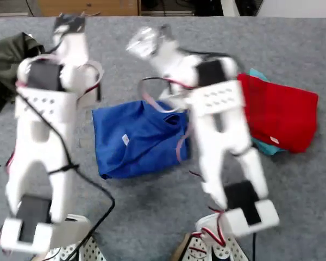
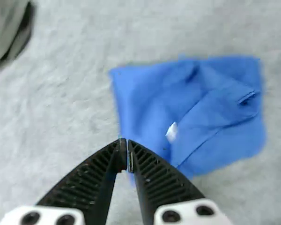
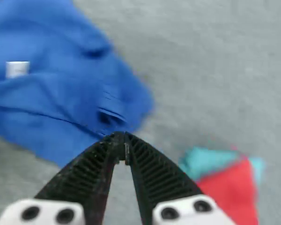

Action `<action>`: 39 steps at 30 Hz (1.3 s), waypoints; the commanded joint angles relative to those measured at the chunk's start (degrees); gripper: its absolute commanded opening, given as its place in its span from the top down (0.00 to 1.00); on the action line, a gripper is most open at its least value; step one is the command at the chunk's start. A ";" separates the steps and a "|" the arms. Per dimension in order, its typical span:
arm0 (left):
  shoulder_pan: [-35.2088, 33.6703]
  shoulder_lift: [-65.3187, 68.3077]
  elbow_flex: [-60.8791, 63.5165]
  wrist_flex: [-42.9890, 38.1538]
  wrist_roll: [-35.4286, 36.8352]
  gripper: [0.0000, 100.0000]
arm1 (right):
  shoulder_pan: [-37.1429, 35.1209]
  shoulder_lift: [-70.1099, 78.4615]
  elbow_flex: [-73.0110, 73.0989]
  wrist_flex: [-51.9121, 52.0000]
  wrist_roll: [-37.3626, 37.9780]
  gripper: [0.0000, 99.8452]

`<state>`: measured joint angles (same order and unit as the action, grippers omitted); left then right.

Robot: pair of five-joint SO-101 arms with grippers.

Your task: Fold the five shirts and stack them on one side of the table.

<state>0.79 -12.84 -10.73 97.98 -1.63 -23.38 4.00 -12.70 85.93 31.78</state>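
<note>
Above the grey table, my left claw hangs pinched shut and empty at the edge of the blue shirt. My right claw is likewise closed on nothing by that shirt's corner. The shirt lies rumpled between my arms. A red shirt rests on a teal one to my right, and a dark green shirt is bunched far left.

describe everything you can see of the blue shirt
The blue cloth shirt lies loosely folded into a rough rectangle on the grey felt-like table cover, between the two arms. Its fabric looks soft, thin and creased, with overlapping layers, and a small white label shows near its middle. It lies apart from the red folded shirt. The shut left gripper and shut right gripper sit over its edges; they do not touch it.
</note>
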 commanded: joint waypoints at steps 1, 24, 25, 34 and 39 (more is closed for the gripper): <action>-5.89 -9.36 16.62 -7.38 -1.49 0.98 | -3.30 9.19 -4.88 -1.49 -2.37 1.00; -12.04 -7.78 58.81 -48.26 0.44 0.98 | 1.71 58.24 -60.26 14.24 -3.78 1.00; -12.04 -6.64 58.81 -48.79 0.44 0.98 | 2.51 58.68 -61.93 14.59 -3.78 1.00; -6.59 0.04 57.14 -49.76 0.44 0.98 | 7.78 58.77 -68.88 16.18 -0.97 1.00; -6.51 1.71 56.00 -49.67 0.44 0.98 | 0.40 57.80 -67.65 16.44 -0.70 1.00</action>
<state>-6.15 -11.25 48.18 48.92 -1.54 -18.37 63.43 -79.08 101.05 30.64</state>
